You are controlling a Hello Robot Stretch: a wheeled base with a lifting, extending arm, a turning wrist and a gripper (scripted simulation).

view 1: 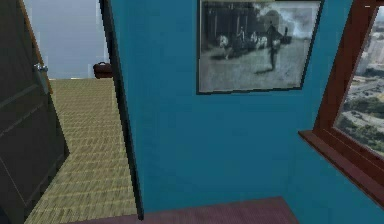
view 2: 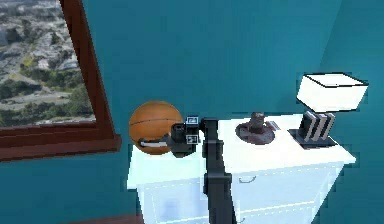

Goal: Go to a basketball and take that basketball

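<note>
Basketball point(view 2: 152, 122) at the left end of a white counter point(view 2: 290, 160), tool point(view 2: 176, 140) at the ball's lower right in the arm side view.
The orange ball rests on the counter top, just right of a window point(view 2: 85, 80) framed in red-brown. The dark arm point(view 2: 215, 180) rises before the counter. Whether the tool holds anything, or touches the ball, cannot be told. Further right stand a small dark ornament point(view 2: 258, 130) and a white-shaded lamp point(view 2: 333, 90). In the forward view, a framed picture point(view 1: 258, 45) hangs on the teal wall beside a dark door point(view 1: 25, 110).
</note>
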